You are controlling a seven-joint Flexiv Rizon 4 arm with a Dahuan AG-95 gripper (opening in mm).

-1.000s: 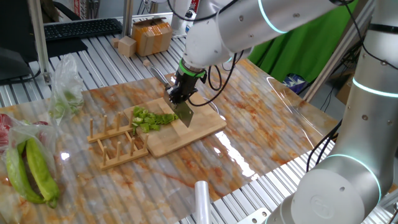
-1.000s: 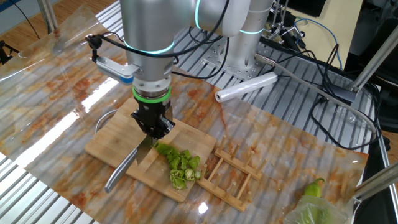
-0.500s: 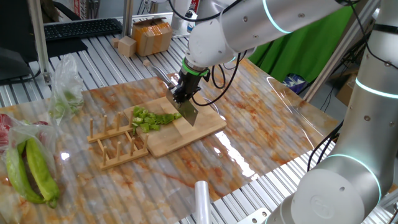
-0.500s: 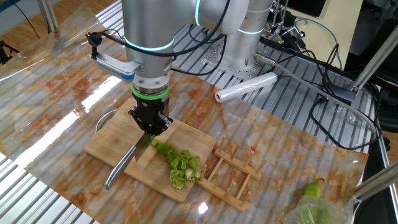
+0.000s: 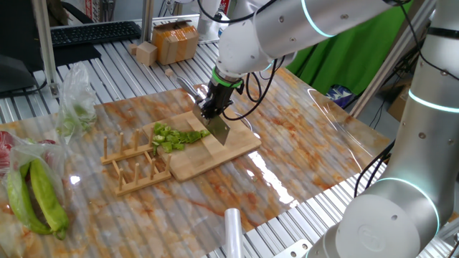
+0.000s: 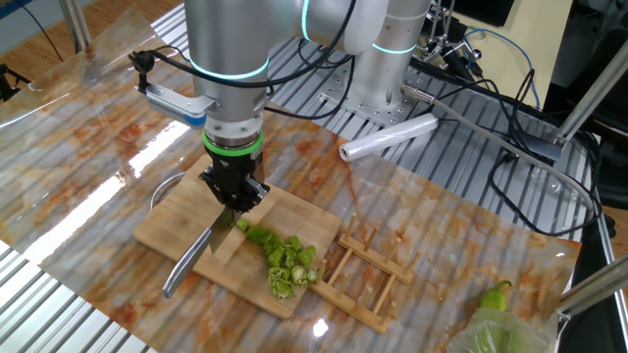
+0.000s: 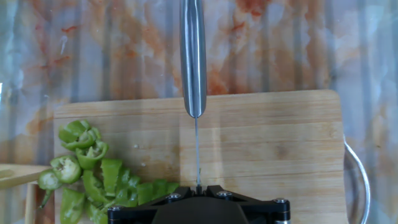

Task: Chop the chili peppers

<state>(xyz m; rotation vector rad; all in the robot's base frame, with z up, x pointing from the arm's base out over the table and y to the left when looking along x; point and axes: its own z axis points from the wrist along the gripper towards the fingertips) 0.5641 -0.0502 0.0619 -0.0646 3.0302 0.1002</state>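
Observation:
The chili peppers [image 5: 172, 137] lie as a pile of bright-green slices and cut pieces on the wooden cutting board [image 5: 229, 149]. They also show in the other fixed view [image 6: 287, 260] and at the lower left of the hand view [image 7: 93, 168]. My gripper [image 5: 212, 109] is shut on a knife [image 6: 192, 260] by the spine of its blade. The blade stands edge-down over the board [image 6: 167, 230], just beside the pile's near end. In the hand view the steel handle [image 7: 193, 56] points away from me and the blade is a thin line. No whole chili shows on the board.
A wooden peg rack [image 5: 133, 165] sits against the board beside the slices. A plastic bag with big yellow-green peppers [image 5: 36, 195] lies at the table's left. A roll of plastic film [image 6: 388, 137] lies by the arm's base. A cardboard box [image 5: 176, 41] stands at the back.
My gripper and the knife have shifted a little along the board away from the chili pile. The slices have not moved.

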